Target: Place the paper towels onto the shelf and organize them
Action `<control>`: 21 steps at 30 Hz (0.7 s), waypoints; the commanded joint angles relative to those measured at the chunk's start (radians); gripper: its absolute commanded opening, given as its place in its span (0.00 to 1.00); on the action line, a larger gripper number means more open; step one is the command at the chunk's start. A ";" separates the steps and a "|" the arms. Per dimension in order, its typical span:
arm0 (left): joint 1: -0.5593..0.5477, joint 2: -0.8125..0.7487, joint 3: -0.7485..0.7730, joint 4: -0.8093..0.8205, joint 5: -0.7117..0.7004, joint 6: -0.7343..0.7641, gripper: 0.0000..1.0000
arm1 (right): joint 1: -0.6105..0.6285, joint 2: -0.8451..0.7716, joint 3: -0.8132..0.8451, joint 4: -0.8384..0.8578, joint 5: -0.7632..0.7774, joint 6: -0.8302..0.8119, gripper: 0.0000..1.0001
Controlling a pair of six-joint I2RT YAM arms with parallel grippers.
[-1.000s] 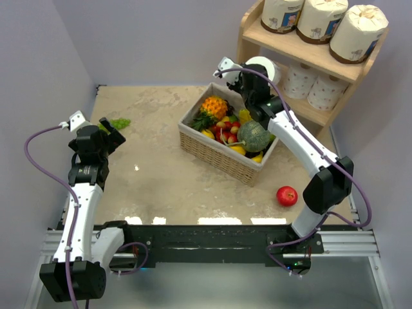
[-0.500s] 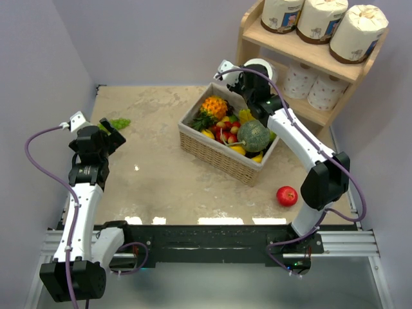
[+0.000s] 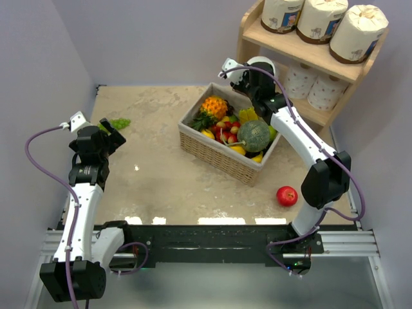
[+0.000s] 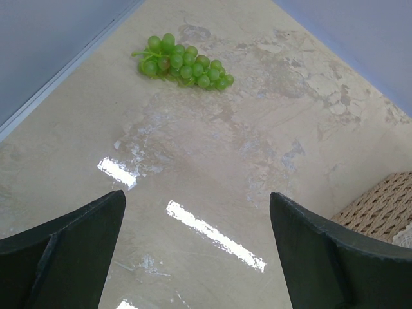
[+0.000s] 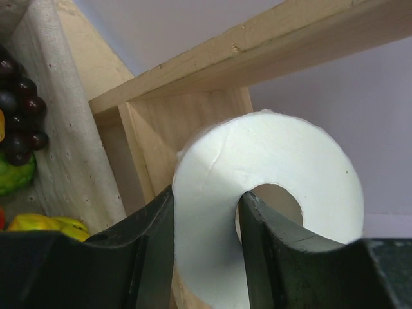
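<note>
Pinching a bare white paper towel roll (image 5: 283, 161), your right gripper (image 5: 206, 254) faces the wooden shelf (image 5: 193, 116). Your left gripper (image 4: 196, 251) gapes wide, grapes (image 4: 187, 64) ahead.

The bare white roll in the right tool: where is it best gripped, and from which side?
Pinch the paper wall of the bare roll from its open end, along its axis: one finger in the core hole, the other outside, as the right tool does now. The hollow centre leaves a thin wall to clamp; the full width probably overfills the jaws.
</note>
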 commanded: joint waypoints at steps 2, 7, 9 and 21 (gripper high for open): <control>-0.005 -0.004 0.002 0.051 0.003 0.023 0.99 | -0.012 -0.001 0.021 0.079 -0.009 -0.037 0.46; -0.005 -0.005 0.002 0.051 0.005 0.023 0.99 | -0.015 -0.007 0.019 0.099 0.004 -0.045 0.55; -0.004 -0.004 0.001 0.052 0.005 0.023 0.99 | -0.016 -0.011 0.022 0.111 0.007 -0.043 0.58; -0.005 -0.005 -0.002 0.064 0.023 0.031 0.99 | -0.015 -0.032 0.055 0.111 0.043 -0.043 0.70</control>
